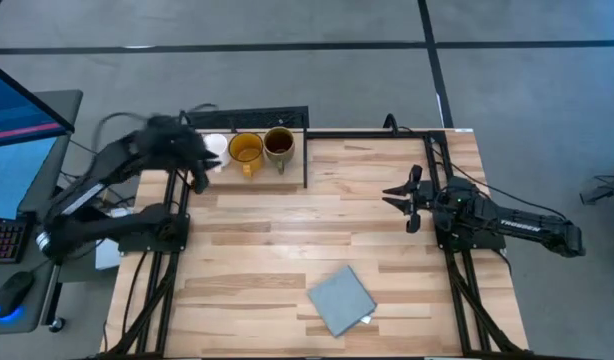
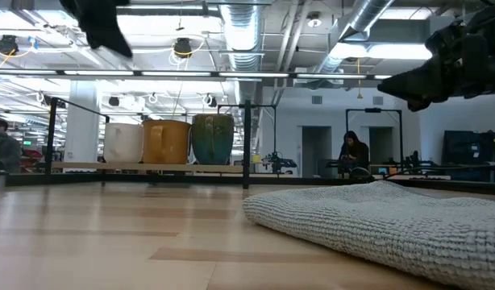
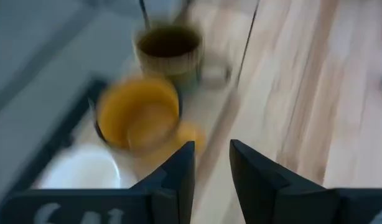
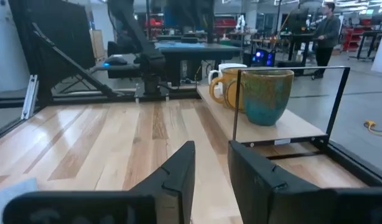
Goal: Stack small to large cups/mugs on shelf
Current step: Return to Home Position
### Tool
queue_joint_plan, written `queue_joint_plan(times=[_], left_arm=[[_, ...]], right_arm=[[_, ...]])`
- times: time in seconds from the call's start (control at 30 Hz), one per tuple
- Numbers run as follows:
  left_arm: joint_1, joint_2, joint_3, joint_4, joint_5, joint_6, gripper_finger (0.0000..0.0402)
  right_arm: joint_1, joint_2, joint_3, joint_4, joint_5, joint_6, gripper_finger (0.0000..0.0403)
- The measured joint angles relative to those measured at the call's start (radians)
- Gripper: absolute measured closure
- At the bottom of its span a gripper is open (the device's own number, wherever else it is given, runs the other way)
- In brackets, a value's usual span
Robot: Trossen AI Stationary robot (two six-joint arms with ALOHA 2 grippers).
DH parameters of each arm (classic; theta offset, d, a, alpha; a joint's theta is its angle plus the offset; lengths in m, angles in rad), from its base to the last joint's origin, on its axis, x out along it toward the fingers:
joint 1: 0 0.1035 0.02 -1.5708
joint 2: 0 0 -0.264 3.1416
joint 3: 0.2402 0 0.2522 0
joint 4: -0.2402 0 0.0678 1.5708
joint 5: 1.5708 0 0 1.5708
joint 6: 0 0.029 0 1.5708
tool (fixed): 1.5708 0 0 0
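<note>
On the shelf [image 1: 292,172] the white mug [image 1: 216,146], yellow mug [image 1: 246,150] and olive-brown mug [image 1: 279,144] stand side by side, the left hand [image 3: 213,146] above the shelf's white-mug end, slightly parted, empty, and the right hand [image 1: 404,206] well off the shelf over the bench [image 1: 317,245], likewise parted and empty.

Three mugs [image 1: 246,150] stand side by side on the shelf [image 1: 272,178].

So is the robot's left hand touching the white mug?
Apart. The low view shows the left hand high above the white mug, with open space between them.
</note>
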State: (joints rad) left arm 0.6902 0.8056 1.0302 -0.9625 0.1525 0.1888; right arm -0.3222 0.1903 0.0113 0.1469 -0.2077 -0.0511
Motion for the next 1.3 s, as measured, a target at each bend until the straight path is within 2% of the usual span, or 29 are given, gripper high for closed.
queue_joint_plan(times=[0.2, 0.3, 0.4, 0.5, 0.6, 0.8, 0.87, 1.07, 1.3], left_arm=[[-0.084, -0.255, -0.043, 0.200, 0.000, -0.014, 0.0310], [-0.119, -0.384, -0.143, 0.338, -0.019, -0.016, 0.0310], [-0.135, -0.496, -0.258, 0.401, -0.064, -0.022, 0.0310], [-0.137, -0.578, -0.369, 0.455, -0.109, -0.032, 0.0310], [-0.137, -0.639, -0.479, 0.548, -0.101, -0.045, 0.0310], [-0.137, -0.735, -0.676, 0.663, -0.060, -0.072, 0.0310], [-0.137, -0.753, -0.713, 0.701, -0.033, -0.093, 0.0310], [-0.137, -0.763, -0.824, 0.869, -0.034, -0.118, 0.0310], [-0.139, -0.763, -0.906, 0.896, -0.055, -0.092, 0.0310]], right_arm=[[0.000, 0.000, 0.014, 0.093, 0.000, -0.002, 0.0284], [0.000, 0.000, 0.015, 0.120, 0.000, -0.012, 0.0284], [0.000, 0.000, 0.015, 0.128, 0.000, -0.027, 0.0284], [-0.001, 0.000, 0.016, 0.130, 0.000, -0.027, 0.0284], [-0.001, 0.000, 0.016, 0.130, 0.000, -0.028, 0.0284], [0.000, 0.000, 0.018, 0.109, -0.004, -0.072, 0.0284], [0.000, 0.000, 0.018, 0.104, -0.004, -0.082, 0.0284], [-0.001, -0.001, 0.011, 0.109, -0.004, -0.085, 0.0284], [0.001, -0.002, -0.004, 0.101, -0.004, -0.100, 0.0284]])
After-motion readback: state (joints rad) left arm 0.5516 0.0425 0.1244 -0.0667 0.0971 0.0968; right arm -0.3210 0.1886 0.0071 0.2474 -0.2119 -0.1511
